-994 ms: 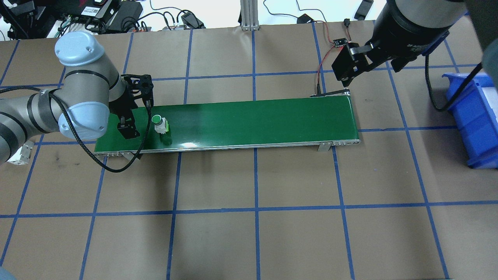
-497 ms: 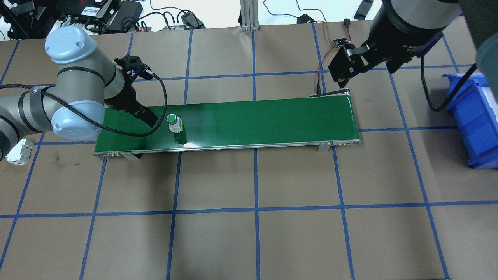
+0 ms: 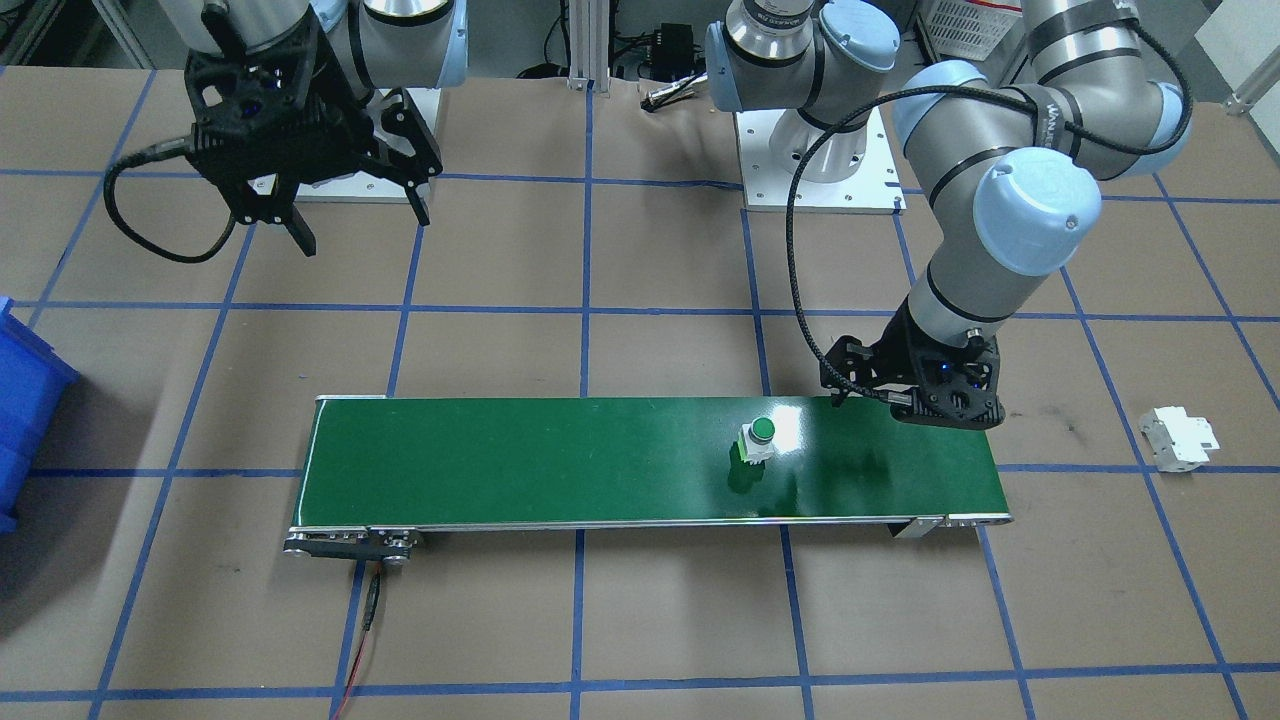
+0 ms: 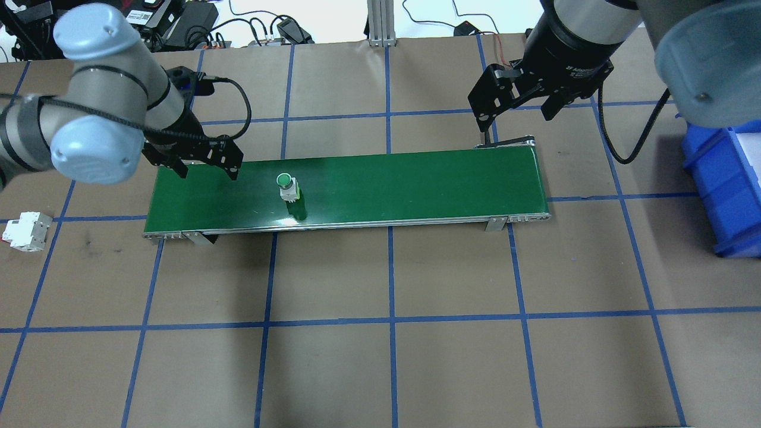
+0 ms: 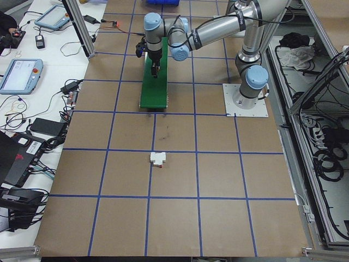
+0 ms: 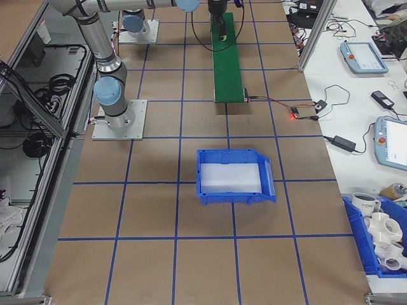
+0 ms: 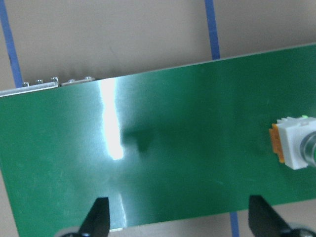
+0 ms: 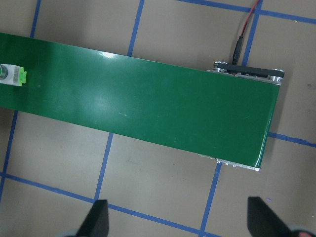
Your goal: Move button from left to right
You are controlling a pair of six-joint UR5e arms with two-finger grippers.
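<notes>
A: Where is the button [image 4: 285, 183] standing?
B: Upright on the green conveyor belt [image 4: 380, 184], in the belt's left part, green cap up.
A: And the left end effector [image 4: 205, 161]?
B: It hovers over the belt's left end, well apart from the button and on its left. Its 2 fingers are spread wide and hold nothing. In the left wrist view the button [image 7: 296, 145] sits at the right edge, beyond the right fingertip.
A: The right end effector [image 4: 516, 106]?
B: Above the tabletop [image 4: 380, 333] by the belt's right end, far from the button, fingers also spread wide and empty.
A: Anything else?
B: A white blocky part [image 4: 26, 231] lies on the tabletop left of the belt; a blue bin [image 4: 722, 184] sits at the right
</notes>
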